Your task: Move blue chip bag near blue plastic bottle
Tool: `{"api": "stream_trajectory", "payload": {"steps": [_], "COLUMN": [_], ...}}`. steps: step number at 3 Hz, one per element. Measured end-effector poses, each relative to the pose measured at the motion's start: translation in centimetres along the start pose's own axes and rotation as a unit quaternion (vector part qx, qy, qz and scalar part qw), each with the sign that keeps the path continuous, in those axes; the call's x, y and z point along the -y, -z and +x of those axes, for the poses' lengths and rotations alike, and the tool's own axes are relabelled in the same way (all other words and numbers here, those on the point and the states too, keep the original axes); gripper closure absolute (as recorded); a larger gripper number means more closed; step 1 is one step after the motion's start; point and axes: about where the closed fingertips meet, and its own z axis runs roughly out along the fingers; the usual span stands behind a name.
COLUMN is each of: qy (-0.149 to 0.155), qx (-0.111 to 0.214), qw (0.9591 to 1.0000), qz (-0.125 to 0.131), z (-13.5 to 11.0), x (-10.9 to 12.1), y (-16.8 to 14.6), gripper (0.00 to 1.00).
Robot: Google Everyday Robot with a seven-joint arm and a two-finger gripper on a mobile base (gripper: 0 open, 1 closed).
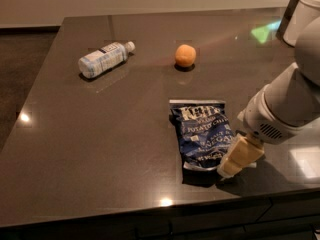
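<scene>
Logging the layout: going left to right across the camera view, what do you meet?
Bottle → orange → gripper, low at the chip bag's near right corner; the bag overlaps both sideways, so it is left unordered.

On the table (pixel 100 149), the bottle (pixel 104 60) lies far left; orange (pixel 185 55) behind the chip bag (pixel 200 134); gripper (pixel 234 163) at its near-right corner.

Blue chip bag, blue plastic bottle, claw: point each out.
blue chip bag (pixel 202 134), camera view, middle of printed face.
blue plastic bottle (pixel 102 60), camera view, its label.
claw (pixel 228 169), camera view, tip at bag's lower right corner.
</scene>
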Motion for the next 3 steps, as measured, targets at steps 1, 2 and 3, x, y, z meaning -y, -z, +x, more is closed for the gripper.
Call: {"api": "stream_trajectory", "payload": {"steps": [1, 2, 3], "qy": [0.001, 0.006, 0.02], "qx": [0.001, 0.003, 0.013], "qw": [0.9999, 0.9998, 0.9995], "qz": [0.012, 0.017, 0.022], "z": [-0.1, -0.7, -2.4], "x": [0.3, 0.6, 1.0], "y": [0.1, 0.2, 0.9], "gripper": [0.4, 0.64, 0.87]}}
